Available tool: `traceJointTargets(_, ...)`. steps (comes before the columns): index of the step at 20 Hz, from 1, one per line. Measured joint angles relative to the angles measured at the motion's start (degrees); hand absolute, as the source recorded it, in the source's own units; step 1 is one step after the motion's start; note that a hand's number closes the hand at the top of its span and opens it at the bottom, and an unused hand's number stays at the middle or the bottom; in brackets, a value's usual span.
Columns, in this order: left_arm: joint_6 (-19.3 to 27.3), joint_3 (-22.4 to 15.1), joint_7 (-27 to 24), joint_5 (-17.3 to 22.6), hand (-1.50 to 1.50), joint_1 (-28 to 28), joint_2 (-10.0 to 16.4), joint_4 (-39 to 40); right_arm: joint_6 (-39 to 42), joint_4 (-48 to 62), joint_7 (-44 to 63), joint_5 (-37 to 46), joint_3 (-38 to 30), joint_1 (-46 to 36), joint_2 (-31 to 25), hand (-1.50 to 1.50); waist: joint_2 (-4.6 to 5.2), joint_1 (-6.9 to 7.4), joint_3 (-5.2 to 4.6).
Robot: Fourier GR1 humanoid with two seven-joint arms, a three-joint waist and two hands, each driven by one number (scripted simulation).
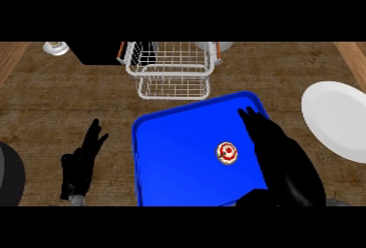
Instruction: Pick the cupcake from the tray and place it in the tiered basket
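A small cupcake (226,153) with white frosting and a red swirl sits on the blue tray (175,160), right of the tray's middle. My right hand (271,145) lies over the tray's right side, just right of the cupcake, fingers straight and pointing away, holding nothing. The white wire tiered basket (170,68) stands at the far edge of the counter, beyond the tray. My left hand (82,157) rests open at the left, fingers up, off the tray.
A white plate (340,121) lies at the right edge. A black box (100,52) stands left of the basket, with a small white jar (55,48) beside it. A dark round object (8,174) shows at the left edge.
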Motion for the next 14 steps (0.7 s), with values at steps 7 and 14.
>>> traceJointTargets(7, 0.3, -0.1, -0.8, -0.8, 0.0, 1.4, -0.9, -0.8, 2.6, 5.2, 1.0, 1.1, 2.4, -0.8, 4.5, -1.5, -0.02, -0.2, 0.03)
traceJointTargets(14, -0.7, 0.8, -1.3, -0.8, 0.0, 1.5, -1.0, -0.2, 3.9, 9.7, 1.9, 2.7, 3.8, -2.3, 10.7, -1.5, -0.07, -0.34, 0.13)
